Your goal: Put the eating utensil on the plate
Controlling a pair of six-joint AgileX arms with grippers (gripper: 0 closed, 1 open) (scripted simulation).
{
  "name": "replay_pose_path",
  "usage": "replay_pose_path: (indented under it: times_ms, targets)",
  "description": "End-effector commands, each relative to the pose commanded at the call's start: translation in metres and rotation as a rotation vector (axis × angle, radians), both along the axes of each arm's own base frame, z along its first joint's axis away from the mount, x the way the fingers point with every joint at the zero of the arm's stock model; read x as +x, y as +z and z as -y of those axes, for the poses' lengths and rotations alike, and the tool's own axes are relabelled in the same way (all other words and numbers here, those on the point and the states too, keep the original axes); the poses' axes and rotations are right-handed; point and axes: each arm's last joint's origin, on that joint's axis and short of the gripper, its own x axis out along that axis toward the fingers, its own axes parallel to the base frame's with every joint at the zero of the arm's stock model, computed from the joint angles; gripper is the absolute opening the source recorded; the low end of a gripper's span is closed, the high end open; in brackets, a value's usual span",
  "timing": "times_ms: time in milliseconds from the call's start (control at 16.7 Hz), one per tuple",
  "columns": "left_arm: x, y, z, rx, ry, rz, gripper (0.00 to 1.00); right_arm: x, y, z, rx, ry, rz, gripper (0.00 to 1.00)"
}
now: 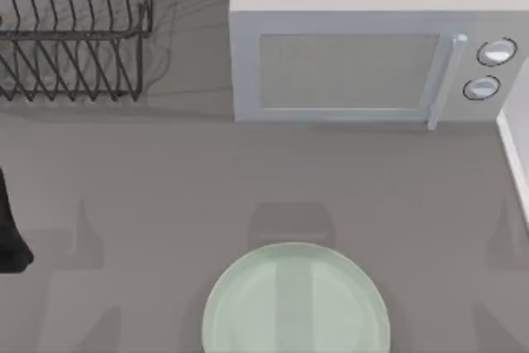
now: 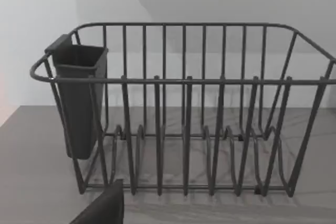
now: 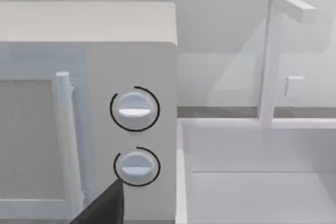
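Observation:
The plate (image 1: 296, 303) is round, pale mint green and glossy, and lies at the table's front centre with its near side cut off by the picture's edge; nothing lies on it. The eating utensil is out of view. A dark piece of my left arm (image 1: 10, 237) pokes in at the table's left edge, far from the plate. In the left wrist view a dark part of my left gripper (image 2: 105, 209) faces the dish rack. A dark part of my right gripper (image 3: 105, 208) sits in front of the microwave's knobs in the right wrist view.
A dark wire dish rack (image 1: 74, 31) with a dark cutlery cup (image 2: 79, 103) stands at the back left. A white microwave (image 1: 372, 55), door shut, with two knobs (image 3: 134, 108) fills the back right. A white sink (image 3: 262, 182) with a tap (image 3: 273, 51) lies to its right.

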Motion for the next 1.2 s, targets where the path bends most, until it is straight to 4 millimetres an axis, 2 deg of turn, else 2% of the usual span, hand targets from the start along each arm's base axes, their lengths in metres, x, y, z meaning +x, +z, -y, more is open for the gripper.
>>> replay_pose_path:
  times_ms: [240,420,660,960,1200]
  targets:
    - [0.0,0.0,0.0,0.0,0.0,0.0,1.0,0.0,0.004,0.001,-0.034,-0.01,-0.038,1.0]
    - [0.0,0.0,0.0,0.0,0.0,0.0,1.0,0.004,0.016,0.004,-0.153,-0.024,-0.192,1.0]
    - [0.0,0.0,0.0,0.0,0.0,0.0,1.0,0.019,0.028,0.012,-0.367,0.028,-0.581,1.0]
    - [0.0,0.0,0.0,0.0,0.0,0.0,1.0,0.052,0.029,0.027,-0.552,0.268,-1.126,1.0]
    - [0.0,0.0,0.0,0.0,0.0,0.0,1.0,0.076,0.031,0.04,-0.606,0.491,-1.378,1.0]
